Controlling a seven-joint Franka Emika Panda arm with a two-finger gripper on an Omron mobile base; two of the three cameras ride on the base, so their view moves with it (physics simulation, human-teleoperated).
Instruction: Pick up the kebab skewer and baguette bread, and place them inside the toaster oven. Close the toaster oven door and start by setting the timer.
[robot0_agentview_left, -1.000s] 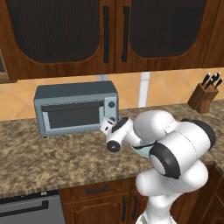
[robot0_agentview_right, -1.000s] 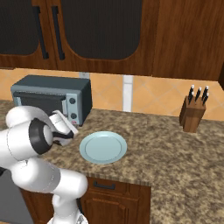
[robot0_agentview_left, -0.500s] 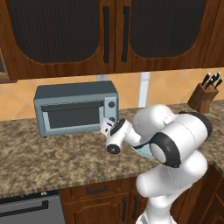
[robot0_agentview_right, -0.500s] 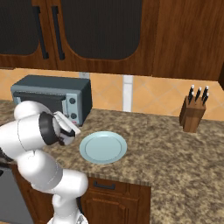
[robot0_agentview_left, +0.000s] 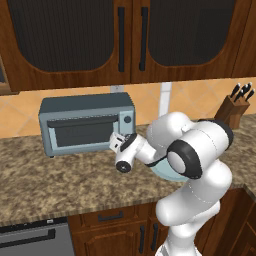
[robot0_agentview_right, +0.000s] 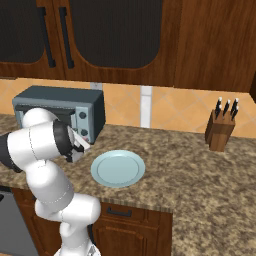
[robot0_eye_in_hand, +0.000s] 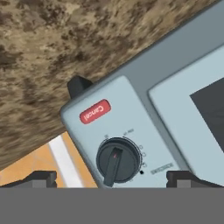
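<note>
With my fingers spread wide and holding nothing, my gripper (robot0_eye_in_hand: 111, 177) hangs just before a dark round knob (robot0_eye_in_hand: 117, 162) on the toaster oven (robot0_agentview_left: 86, 124), whose right panel also bears a red Cancel button (robot0_eye_in_hand: 95, 111). The toaster oven door (robot0_agentview_left: 84, 133) stands shut, on the granite counter (robot0_agentview_left: 60, 185).

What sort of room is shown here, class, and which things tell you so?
Most likely a home kitchen: a toaster oven and a knife block stand on a speckled stone counter, with dark wood cupboards above.
</note>
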